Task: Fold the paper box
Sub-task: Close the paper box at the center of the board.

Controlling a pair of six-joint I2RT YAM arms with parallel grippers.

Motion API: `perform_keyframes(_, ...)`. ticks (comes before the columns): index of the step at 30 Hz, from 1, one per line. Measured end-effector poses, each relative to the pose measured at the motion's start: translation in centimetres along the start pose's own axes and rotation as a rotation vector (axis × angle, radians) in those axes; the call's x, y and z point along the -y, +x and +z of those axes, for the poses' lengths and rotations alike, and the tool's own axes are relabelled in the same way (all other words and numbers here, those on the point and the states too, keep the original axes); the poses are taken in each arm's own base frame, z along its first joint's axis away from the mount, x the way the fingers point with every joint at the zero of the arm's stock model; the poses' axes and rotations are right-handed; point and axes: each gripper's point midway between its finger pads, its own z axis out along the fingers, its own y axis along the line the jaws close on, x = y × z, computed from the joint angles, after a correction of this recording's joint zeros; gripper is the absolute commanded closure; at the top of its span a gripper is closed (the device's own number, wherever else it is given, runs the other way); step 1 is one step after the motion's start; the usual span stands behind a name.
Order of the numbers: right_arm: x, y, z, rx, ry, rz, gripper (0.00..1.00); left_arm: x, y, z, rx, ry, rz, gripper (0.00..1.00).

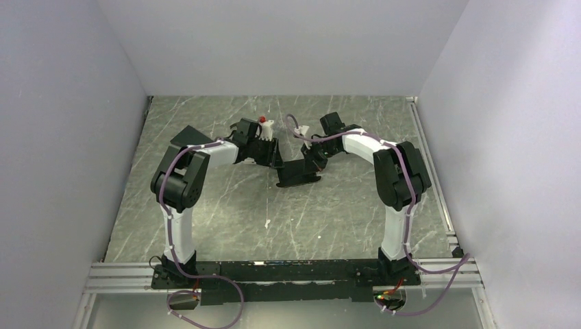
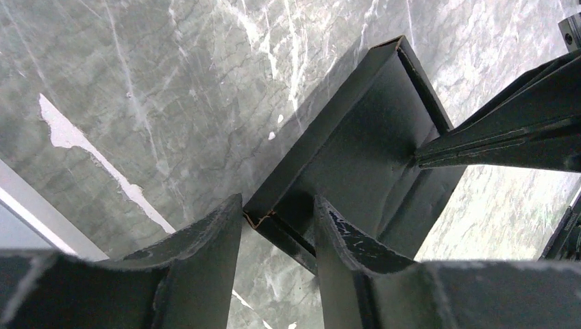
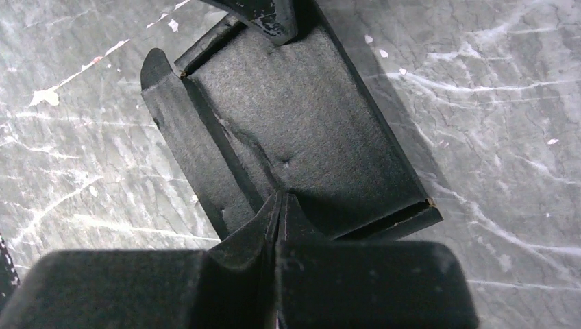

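The black paper box (image 1: 299, 175) lies on the grey-green marbled table (image 1: 226, 212), right between the two grippers, and plain white walls (image 1: 274, 41) stand on three sides. The left gripper (image 2: 277, 205) is half open with an end corner of the box between its fingers, and I cannot tell if they squeeze it. The right gripper (image 3: 278, 200) is shut, with its tips against the box's inner panel by the crease.
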Motion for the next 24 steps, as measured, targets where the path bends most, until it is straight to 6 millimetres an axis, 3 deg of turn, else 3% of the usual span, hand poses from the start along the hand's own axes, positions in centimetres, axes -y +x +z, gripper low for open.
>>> perform_keyframes(7,0.3,0.0,-0.2,-0.015,0.028,0.048,0.98,0.2,0.2,-0.4,0.000,-0.004,-0.011,0.36)
perform_keyframes(10,0.3,0.0,-0.2,-0.019,0.029,0.056,0.97,0.5,0.6,-1.2,0.001,-0.003,-0.029,0.17)
perform_keyframes(12,0.3,0.0,-0.2,-0.020,0.029,0.058,0.97,0.6,0.6,-2.0,0.009,0.002,-0.042,0.13)
perform_keyframes(18,0.3,0.0,-0.2,-0.018,0.024,0.062,0.94,0.8,-0.2,-3.8,0.088,0.041,-0.103,0.18)
perform_keyframes(24,0.1,-0.2,-0.3,-0.008,0.013,0.072,0.92,1.4,2.6,-3.0,0.070,0.069,-0.190,0.27)
